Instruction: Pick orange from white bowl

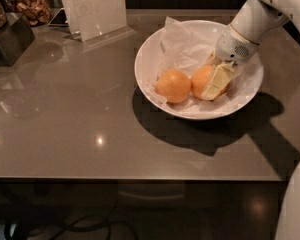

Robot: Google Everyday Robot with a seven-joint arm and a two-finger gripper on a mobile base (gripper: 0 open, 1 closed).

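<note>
The white bowl (150, 49), lined with crumpled white paper, stands on the table at the right. Two orange fruits lie in it side by side. The orange (200, 79) is the right, more yellow-orange one. The deeper-orange fruit (173, 85) lies to its left, touching it. My gripper (210, 81) reaches down into the bowl from the upper right and straddles the orange. One cream finger (216, 83) lies across the orange's front right side. The other finger is behind it, mostly hidden. The orange rests in the bowl.
A clear acrylic sign holder (97, 9) stands at the back left of the grey table (65, 124). A dark box (7, 39) and a snack container (32, 6) sit at the far left. The table's front edge runs below the bowl's shadow.
</note>
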